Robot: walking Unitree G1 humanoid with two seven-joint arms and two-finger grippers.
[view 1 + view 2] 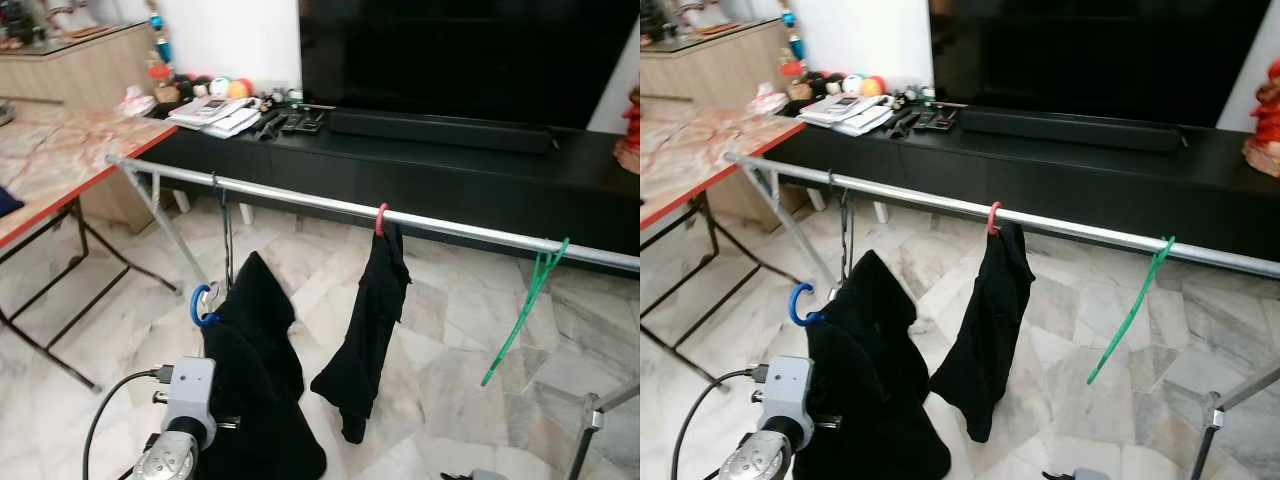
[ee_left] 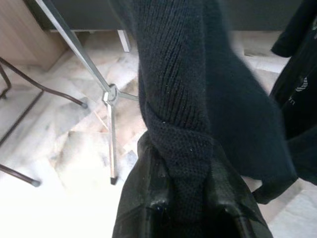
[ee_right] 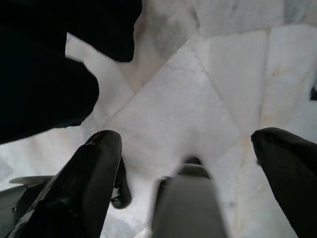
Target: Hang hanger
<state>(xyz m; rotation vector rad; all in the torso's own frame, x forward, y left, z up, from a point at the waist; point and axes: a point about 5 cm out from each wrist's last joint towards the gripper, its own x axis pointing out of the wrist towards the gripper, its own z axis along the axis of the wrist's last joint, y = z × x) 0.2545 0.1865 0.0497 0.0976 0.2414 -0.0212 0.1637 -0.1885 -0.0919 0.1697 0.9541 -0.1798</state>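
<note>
**A:** While you hold that pose, tell me what your left end effector [image 2: 185, 208] has.

**B:** You've got it clenched on a black knit garment [image 1: 255, 390]; the left wrist view has both fingers [image 2: 143, 198] pinching a ribbed fold. The garment hangs on a hanger with a blue hook [image 1: 201, 305], and that hook is below the rail [image 1: 300, 203], apart from it, near the rail's left end. You can't see the hanger's shoulders; the cloth hides them.

**A:** And the right end effector [image 3: 188, 163]?

**B:** Released. Your right wrist view has its two fingers well apart over the marble floor [image 3: 198, 89], nothing between them. A grey blurred part sits in the gap, too soft to identify.

**A:** What else is on the rail?

**B:** A second black garment [image 1: 370, 330] hangs from a red hook [image 1: 381, 218] near the middle. A bare green hanger [image 1: 525, 305] hangs tilted toward the right end. A thin dark hanger [image 1: 226, 240] hangs near the left end, just behind the one you hold; its lower part is hidden.

**A:** Any writing you can read?

**B:** Faint pale marks show on the other garment in the left wrist view, too small to read. Papers [image 1: 215, 112] lie at the left end of the black TV cabinet [image 1: 450, 170], print illegible. The television [image 1: 460, 55] is cut off at the top. A marble-pattern table [image 1: 50, 160] with a red edge is cut off at your left.
</note>
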